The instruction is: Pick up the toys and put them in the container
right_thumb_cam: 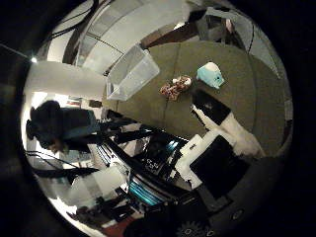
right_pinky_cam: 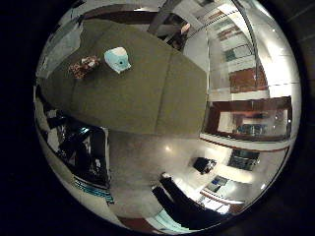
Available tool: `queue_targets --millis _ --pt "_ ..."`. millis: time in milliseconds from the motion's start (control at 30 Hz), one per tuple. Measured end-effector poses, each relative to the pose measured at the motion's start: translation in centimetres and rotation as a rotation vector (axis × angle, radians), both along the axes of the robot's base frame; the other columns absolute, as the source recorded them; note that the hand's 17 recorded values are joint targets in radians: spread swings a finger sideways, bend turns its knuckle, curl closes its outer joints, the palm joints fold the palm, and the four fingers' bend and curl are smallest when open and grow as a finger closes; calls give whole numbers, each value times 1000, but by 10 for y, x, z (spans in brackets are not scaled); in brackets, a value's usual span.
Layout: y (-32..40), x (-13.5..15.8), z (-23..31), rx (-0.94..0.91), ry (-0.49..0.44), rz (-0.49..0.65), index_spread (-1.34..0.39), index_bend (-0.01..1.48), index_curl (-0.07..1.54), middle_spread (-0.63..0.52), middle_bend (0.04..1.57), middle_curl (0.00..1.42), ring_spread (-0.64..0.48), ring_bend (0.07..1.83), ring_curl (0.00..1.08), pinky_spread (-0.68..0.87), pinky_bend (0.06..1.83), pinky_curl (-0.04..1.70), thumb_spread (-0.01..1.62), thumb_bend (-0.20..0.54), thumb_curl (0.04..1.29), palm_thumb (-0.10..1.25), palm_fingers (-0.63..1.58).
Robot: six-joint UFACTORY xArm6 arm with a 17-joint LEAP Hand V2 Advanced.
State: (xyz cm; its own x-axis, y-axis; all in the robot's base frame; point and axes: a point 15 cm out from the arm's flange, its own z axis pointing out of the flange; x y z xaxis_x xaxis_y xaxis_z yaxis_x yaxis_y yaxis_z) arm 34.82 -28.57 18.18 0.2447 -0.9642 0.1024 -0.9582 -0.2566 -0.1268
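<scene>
High above the table [right_pinky_cam: 147, 93] hangs the hand [right_thumb_cam: 217, 148], its white and black parts reaching in from the edge of the thumb-side view; one finger [right_thumb_cam: 232, 131] stretches out fairly straight, with a black pad at its tip, and nothing lies between the fingers, so the hand looks released and holds nothing; the table is covered in a dull olive cloth and seen from well above, with everything on it appearing small; two toys lie on the cloth, near each other but apart: a teal and white toy [right_thumb_cam: 211, 75] and, just beside it, a brown and pinkish toy [right_thumb_cam: 175, 87] with a mottled surface, whose exact shape I cannot make out; the container [right_thumb_cam: 131, 73], a clear plastic bin with pale walls, stands on the same cloth near one edge of the table, on the far side of the brown toy from the teal one, and I see no toy inside it; both toys are well apart from the hand and untouched; past the table's edge the little-finger-side view shows a pale floor [right_pinky_cam: 147, 172] and wood-trimmed walls of the room around; dark equipment with teal parts [right_thumb_cam: 148, 190] sits beneath the hand beside the table.
</scene>
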Motion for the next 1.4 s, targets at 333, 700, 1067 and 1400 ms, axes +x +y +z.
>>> queue_targets --millis 333,700,1067,1400 --pt "-11 3 3 -2 -10 -22 -453 209 396 -84 189 336 135 193 150 381 304 68 1115 -23 433 819 359" --pt "-24 58 11 6 -31 -72 -414 161 317 -10 188 308 157 271 211 386 442 95 1119 -34 318 504 266" --pt "1 135 -41 55 12 -86 -382 168 293 60 189 304 190 287 235 397 552 101 1069 -25 273 380 174" --pt "7 198 -122 84 71 -115 -372 172 298 76 192 310 195 289 245 390 565 88 1061 -24 267 372 158"
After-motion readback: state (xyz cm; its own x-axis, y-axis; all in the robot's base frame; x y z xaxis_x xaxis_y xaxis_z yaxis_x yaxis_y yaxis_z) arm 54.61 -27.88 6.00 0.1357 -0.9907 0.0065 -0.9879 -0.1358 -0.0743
